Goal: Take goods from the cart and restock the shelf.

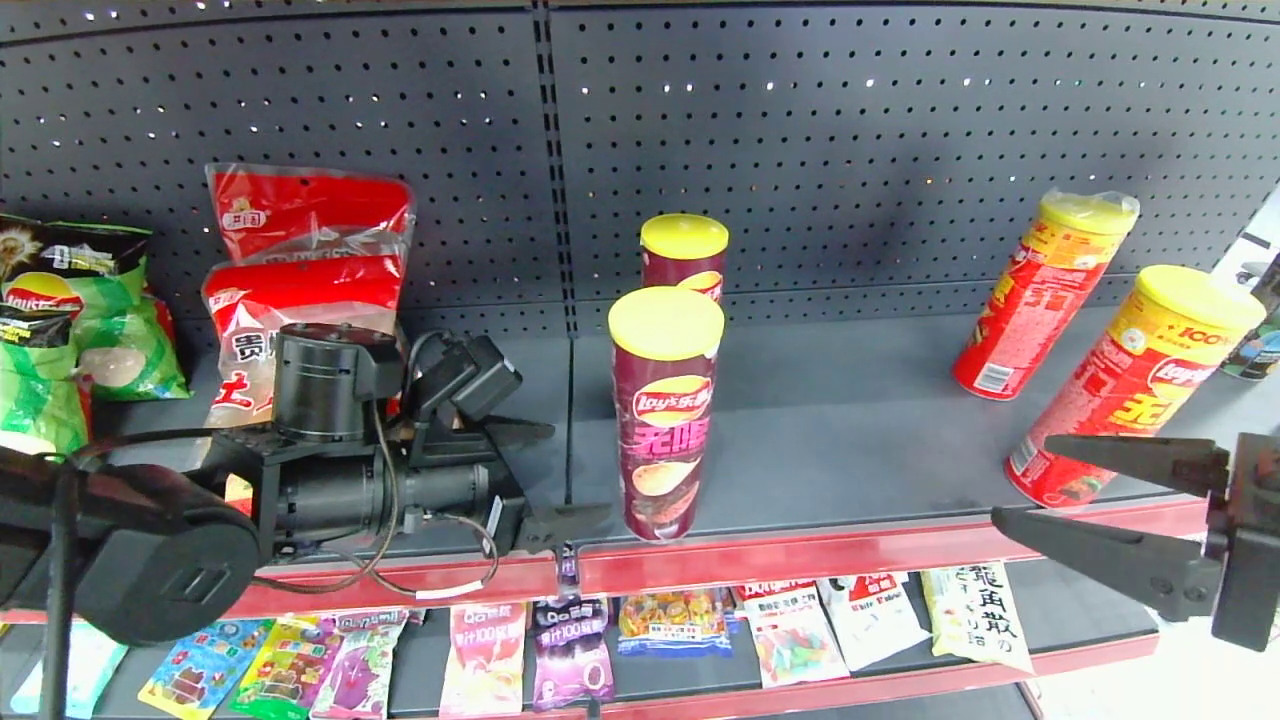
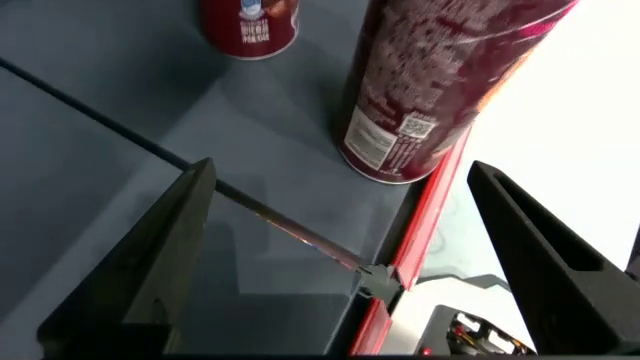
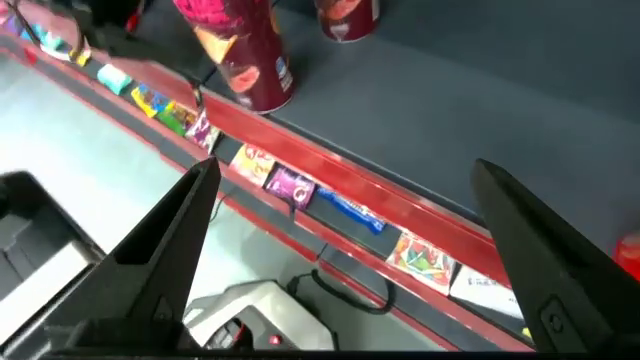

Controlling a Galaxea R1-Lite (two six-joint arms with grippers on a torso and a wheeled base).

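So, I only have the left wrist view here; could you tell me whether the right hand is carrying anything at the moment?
Observer: No, the right hand is open and empty, out in front of the shelf by the nearer red can.
Operator: Thank you. How many cans are on that shelf altogether?
Observer: Four: the front purple can with the rear purple can behind it, plus the nearer red can and a farther red can to the right.
Operator: And what is beyond the left hand, away from the cans?
Observer: Red bags stand behind the left hand, with green bags further left.
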